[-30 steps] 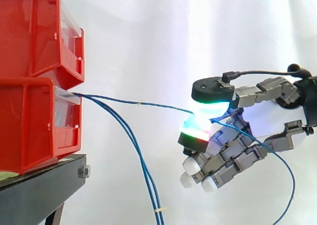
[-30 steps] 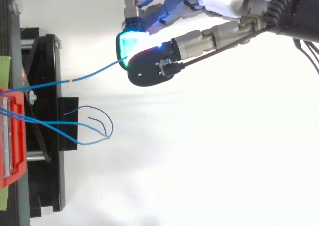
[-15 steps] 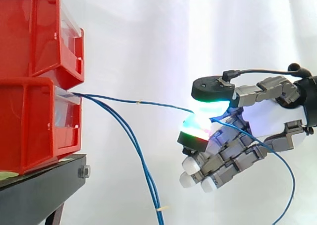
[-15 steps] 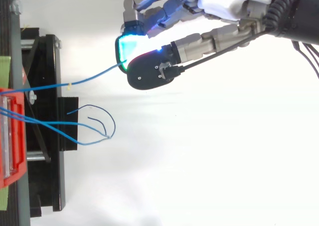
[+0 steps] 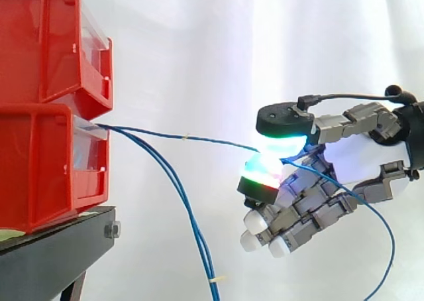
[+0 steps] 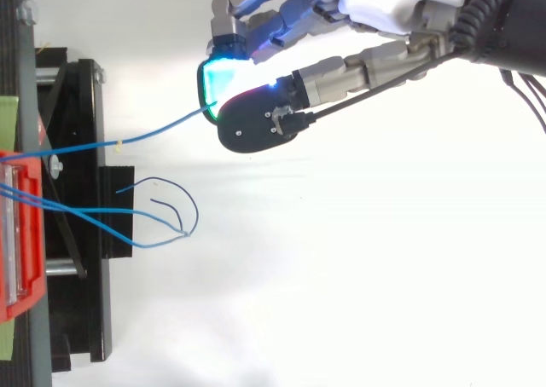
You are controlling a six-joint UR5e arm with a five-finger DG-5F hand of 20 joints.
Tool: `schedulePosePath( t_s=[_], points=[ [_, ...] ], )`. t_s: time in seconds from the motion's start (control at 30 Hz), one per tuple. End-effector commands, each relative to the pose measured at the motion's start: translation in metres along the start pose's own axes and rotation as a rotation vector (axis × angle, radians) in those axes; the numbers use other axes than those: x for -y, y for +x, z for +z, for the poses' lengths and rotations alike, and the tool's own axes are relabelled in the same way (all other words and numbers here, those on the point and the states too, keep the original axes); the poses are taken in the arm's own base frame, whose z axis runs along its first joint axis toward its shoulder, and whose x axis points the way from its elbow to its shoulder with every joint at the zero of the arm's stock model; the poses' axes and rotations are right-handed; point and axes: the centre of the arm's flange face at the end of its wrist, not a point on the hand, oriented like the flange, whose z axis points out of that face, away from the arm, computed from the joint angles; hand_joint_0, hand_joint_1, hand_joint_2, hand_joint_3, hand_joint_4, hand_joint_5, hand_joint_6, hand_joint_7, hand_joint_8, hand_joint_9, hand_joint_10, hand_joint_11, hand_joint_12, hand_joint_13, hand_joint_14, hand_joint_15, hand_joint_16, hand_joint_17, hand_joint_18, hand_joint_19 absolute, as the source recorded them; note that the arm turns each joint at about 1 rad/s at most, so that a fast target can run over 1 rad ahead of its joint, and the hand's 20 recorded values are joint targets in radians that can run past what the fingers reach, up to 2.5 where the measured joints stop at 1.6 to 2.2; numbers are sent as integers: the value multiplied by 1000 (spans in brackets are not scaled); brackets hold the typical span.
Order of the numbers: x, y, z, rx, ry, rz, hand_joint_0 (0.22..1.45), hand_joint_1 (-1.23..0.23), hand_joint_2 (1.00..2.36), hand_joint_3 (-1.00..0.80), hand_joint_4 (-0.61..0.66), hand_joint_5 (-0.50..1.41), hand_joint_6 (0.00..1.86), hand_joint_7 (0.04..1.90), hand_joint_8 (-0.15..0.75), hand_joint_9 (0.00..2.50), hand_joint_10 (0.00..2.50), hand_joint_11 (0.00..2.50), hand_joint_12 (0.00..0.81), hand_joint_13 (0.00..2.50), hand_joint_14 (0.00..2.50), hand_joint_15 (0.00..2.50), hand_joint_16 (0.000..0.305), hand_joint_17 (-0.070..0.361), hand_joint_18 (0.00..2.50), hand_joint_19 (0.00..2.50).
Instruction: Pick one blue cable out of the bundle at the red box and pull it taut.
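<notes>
One blue cable pinched, the rest hanging loose

The robot hand [image 5: 352, 159] clamps a single blue cable [image 5: 199, 140] between two glowing pads [image 5: 264, 168]; the cable runs nearly straight to the lower red box [image 5: 46, 162] of two stacked on one black stand [image 5: 59, 248]. The upper red box [image 5: 46, 42] sits on top, and at least two loose cables [image 5: 185, 208] droop from the same box.

No words, numbers or signs can be read on the red bins [image 5: 46, 115], the black stand [image 5: 53, 254] or the hand [image 5: 358, 158].
</notes>
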Motion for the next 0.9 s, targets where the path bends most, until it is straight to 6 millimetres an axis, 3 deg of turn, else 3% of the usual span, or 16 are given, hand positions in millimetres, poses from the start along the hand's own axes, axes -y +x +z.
schedulePosePath(
  t_s=[0.0, 0.87],
  points=[
    [0, 0, 0, 0, 0, 0, 601, -843, 1023, -74, 171, -112, 860, 1222, 320, 805, 10, 348, 387, 460, 8, 204, 56, 125, 451, 239],
    [1, 0, 0, 1, 2, -1, 591, -841, 1022, -76, 218, -105, 845, 1281, 342, 854, 9, 356, 399, 462, 7, 183, 59, 132, 516, 241]
  ],
)
